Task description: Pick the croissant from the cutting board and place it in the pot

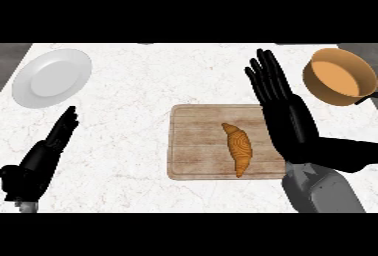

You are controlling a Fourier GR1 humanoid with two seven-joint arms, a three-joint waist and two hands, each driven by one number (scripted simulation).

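A golden-brown croissant lies lengthwise on the right half of a wooden cutting board in the middle of the counter. An orange pot stands at the far right, beyond the board. My right hand is open with straight fingers pointing away, hovering over the board's right edge just right of the croissant and not touching it. My left hand rests open at the lower left, far from the board.
A white plate sits at the far left of the white marble counter. The pot's dark handle points toward the right edge of the view.
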